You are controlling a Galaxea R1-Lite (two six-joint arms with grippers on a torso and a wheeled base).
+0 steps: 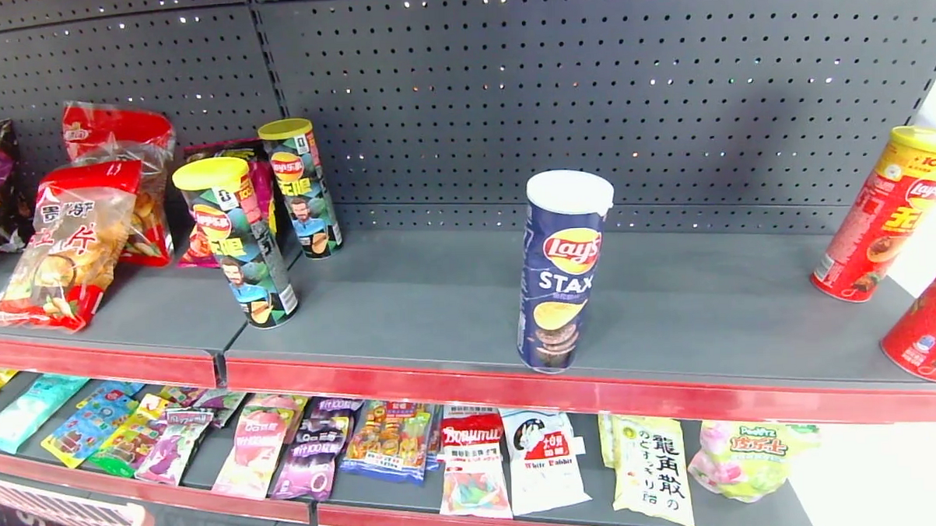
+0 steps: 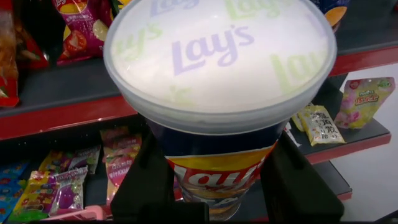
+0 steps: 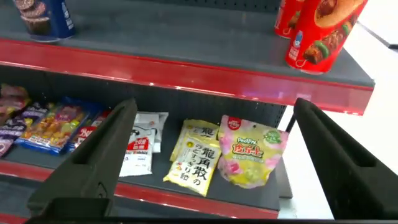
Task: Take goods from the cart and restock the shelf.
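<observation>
My left gripper (image 2: pixel 217 190) is shut on a dark blue chips can with a white lid (image 2: pixel 217 56), one finger (image 2: pixel 146 183) on each side of it. The can is held upright in front of the grey shelf board (image 2: pixel 62 87). A matching blue chips can (image 1: pixel 563 271) stands near the red front edge of that shelf (image 1: pixel 438 311), right of its middle, and it also appears in the right wrist view (image 3: pixel 46 15). My right gripper (image 3: pixel 214 168) is open with nothing between its fingers, in front of the lower shelf (image 3: pixel 205 199).
Two yellow-lidded cans (image 1: pixel 234 240) (image 1: pixel 302 187) and snack bags (image 1: pixel 70 246) fill the shelf's left part. Two red cans (image 1: pixel 887 213) (image 1: pixel 929 321) stand at the right end. Flat candy packets (image 1: pixel 475 465) line the lower shelf. Bare board lies either side of the blue can.
</observation>
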